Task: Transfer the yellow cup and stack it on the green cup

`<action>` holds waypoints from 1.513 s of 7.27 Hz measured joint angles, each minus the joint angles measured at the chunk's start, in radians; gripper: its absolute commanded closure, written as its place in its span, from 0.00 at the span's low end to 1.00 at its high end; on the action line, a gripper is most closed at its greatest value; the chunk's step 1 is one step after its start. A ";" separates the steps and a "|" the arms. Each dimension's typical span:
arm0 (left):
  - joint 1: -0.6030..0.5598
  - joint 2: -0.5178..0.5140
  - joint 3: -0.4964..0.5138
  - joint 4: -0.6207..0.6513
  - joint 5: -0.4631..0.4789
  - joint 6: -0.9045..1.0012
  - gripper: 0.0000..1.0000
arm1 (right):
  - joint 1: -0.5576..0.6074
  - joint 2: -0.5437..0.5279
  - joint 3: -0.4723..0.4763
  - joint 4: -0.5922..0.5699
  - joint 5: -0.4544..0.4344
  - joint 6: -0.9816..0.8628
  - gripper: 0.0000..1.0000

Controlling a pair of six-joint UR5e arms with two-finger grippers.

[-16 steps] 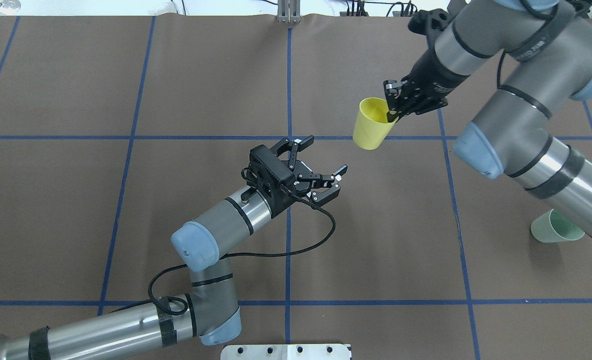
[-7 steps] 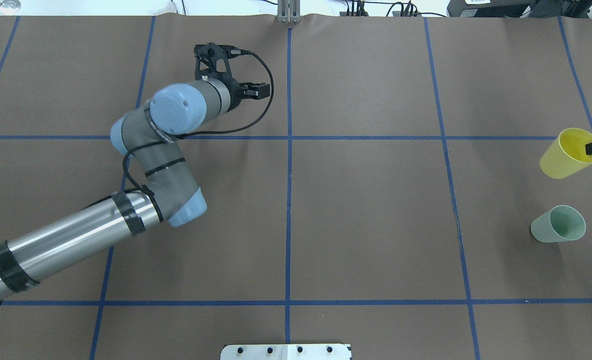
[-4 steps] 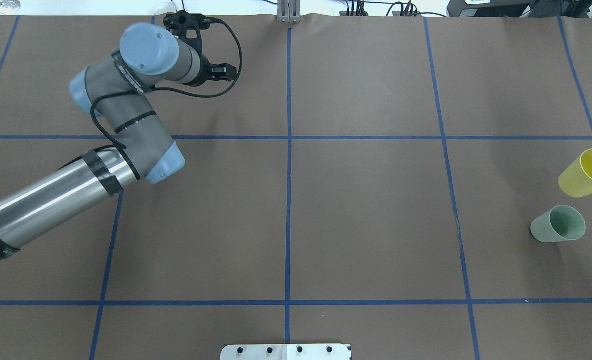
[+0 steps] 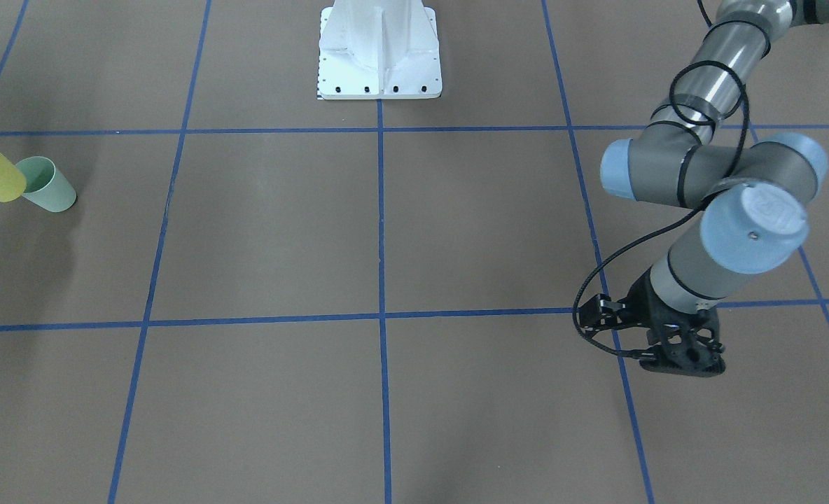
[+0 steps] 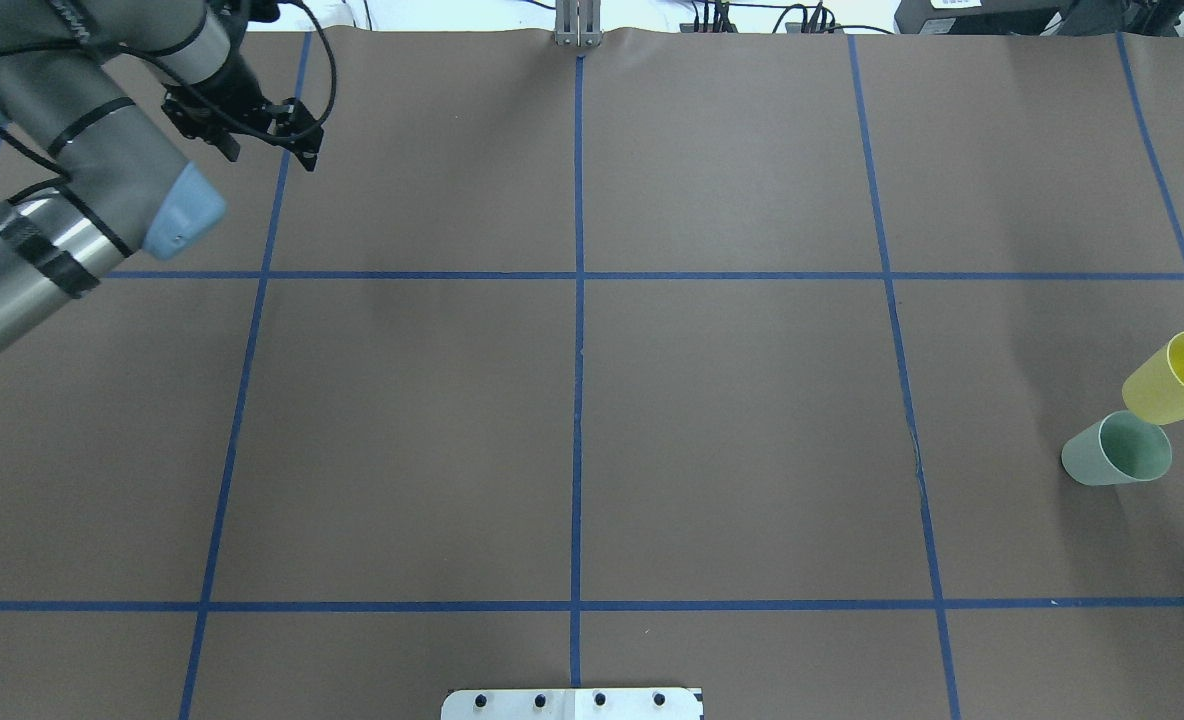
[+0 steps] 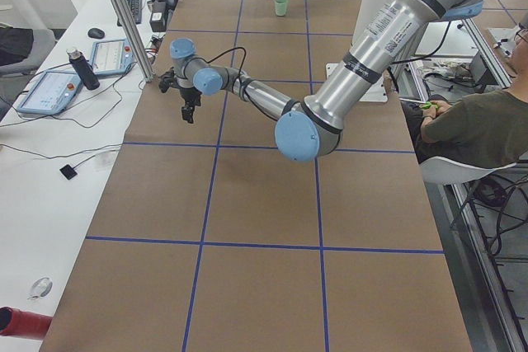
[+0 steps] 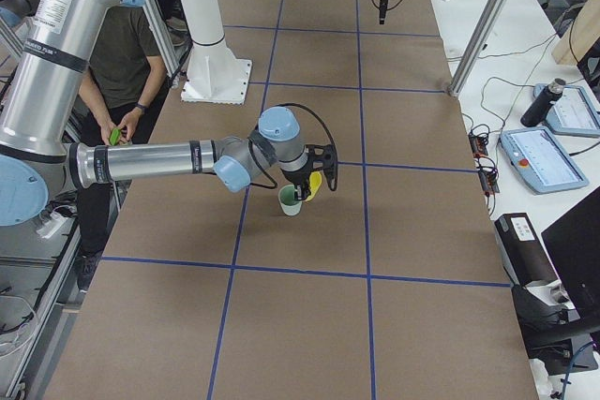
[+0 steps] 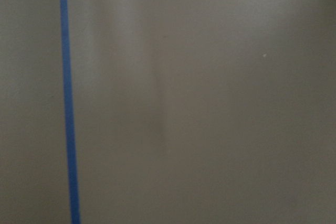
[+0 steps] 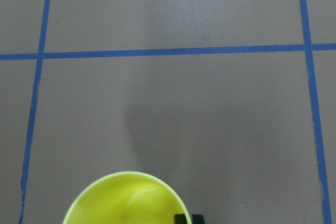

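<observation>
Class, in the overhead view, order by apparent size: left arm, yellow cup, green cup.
1. left arm, largest.
2. yellow cup and green cup look alike; yellow is cropped at the edge, so no ranking.

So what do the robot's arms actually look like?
Both arms are shiny silver tubes joined by dark grey elbows with light blue round caps. The left arm has black bands around it and a thin black cable looping down to its black, bony-looking left gripper. The right arm looks the same, with small lettering printed on its thick silver part.
</observation>
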 measured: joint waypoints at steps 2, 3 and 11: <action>-0.024 0.067 -0.071 0.006 -0.044 0.039 0.01 | -0.023 -0.015 -0.003 0.014 0.019 0.001 1.00; -0.026 0.103 -0.111 0.009 -0.060 0.043 0.01 | -0.036 -0.030 -0.003 0.035 0.023 0.001 1.00; -0.027 0.279 -0.323 0.012 -0.094 0.032 0.01 | -0.075 -0.037 -0.032 0.063 0.017 0.000 0.00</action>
